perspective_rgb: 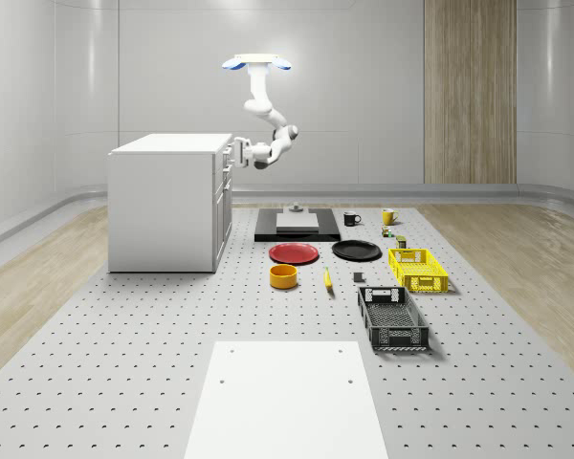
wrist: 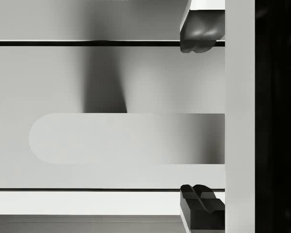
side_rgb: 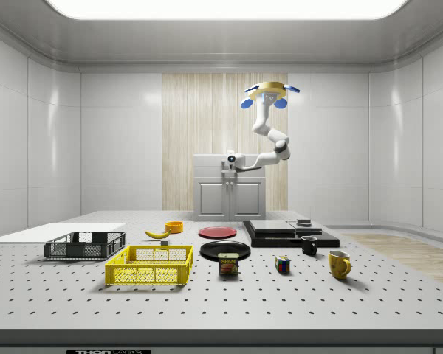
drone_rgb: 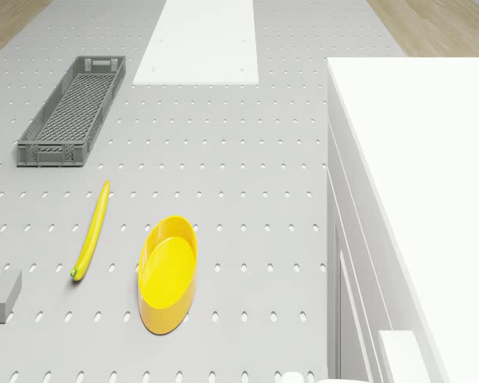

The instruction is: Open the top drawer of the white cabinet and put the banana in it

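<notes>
At the white cabinet [perspective_rgb: 165,202] front, the pincer [wrist: 202,116], fingers apart, straddles the top drawer handle [wrist: 126,139] for pulling; the drone [perspective_rgb: 256,64] hovers just beside.

Even, bright overhead light from a ceiling panel [side_rgb: 225,7]; soft glare streaks on the glossy walls. Faint shadows under the white cabinet [perspective_rgb: 167,201]; darker shading across its drawer front [wrist: 106,116].

The table [perspective_rgb: 124,335] is holding one white cabinet [perspective_rgb: 163,206], one banana [perspective_rgb: 327,279], one yellow bowl [perspective_rgb: 284,276], two plates (red plate [perspective_rgb: 295,253], black plate [perspective_rgb: 356,251]), two crates (yellow crate [perspective_rgb: 418,270], dark crate [perspective_rgb: 392,318]), two mugs (black mug [perspective_rgb: 351,219], yellow mug [perspective_rgb: 387,217]), one tin [side_rgb: 228,264], one colour cube [side_rgb: 282,265] and one white sheet [perspective_rgb: 287,402].
</notes>
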`<state>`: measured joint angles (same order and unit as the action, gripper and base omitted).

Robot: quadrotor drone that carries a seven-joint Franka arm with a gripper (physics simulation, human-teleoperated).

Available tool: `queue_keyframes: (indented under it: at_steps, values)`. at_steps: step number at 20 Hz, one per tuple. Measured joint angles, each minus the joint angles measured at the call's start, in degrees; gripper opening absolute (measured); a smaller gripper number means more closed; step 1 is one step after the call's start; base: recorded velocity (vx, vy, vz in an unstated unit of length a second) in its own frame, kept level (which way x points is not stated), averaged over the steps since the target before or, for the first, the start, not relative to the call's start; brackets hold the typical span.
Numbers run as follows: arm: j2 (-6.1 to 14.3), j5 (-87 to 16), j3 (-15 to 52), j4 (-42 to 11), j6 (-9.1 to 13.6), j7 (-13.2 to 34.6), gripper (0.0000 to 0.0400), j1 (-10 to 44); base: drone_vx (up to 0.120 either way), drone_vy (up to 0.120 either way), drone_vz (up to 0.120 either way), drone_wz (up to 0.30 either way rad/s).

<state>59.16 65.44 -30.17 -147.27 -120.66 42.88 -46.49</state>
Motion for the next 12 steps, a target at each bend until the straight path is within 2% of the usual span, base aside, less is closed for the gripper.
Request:
queue_keyframes:
  at_steps: [3, 5, 7, 9, 10, 11, 12]
  values:
    - [-0.29, 0.45, 0.29, -0.03, 0.10, -0.27, 0.0400, 0.25, 0.000, 0.000, 0.000, 0.000]
    - [-0.45, 0.69, 0.44, -0.03, 0.23, -0.41, 0.0300, 0.45, 0.000, 0.000, 0.000, 0.000]
    - [-0.59, 0.91, 0.58, -0.03, 0.38, -0.54, 0.0223, 0.66, 0.000, 0.000, 0.000, 0.000]
    - [-0.73, 1.10, 0.71, -0.02, 0.55, -0.64, 0.0177, 0.89, 0.000, 0.000, 0.000, 0.000]
    - [-0.79, 1.04, 0.76, -0.01, 0.63, -0.32, 0.0171, 0.99, 0.000, 0.000, 0.000, 0.000]
    - [-1.48, 1.97, 0.52, -0.34, 0.96, -3.81, 0.0156, 1.26, 0.000, 0.000, 0.000, 0.000]
    - [-1.58, 2.16, 0.74, -0.27, 1.23, -3.61, 0.0145, 1.60, 0.000, 0.000, 0.000, 0.000]
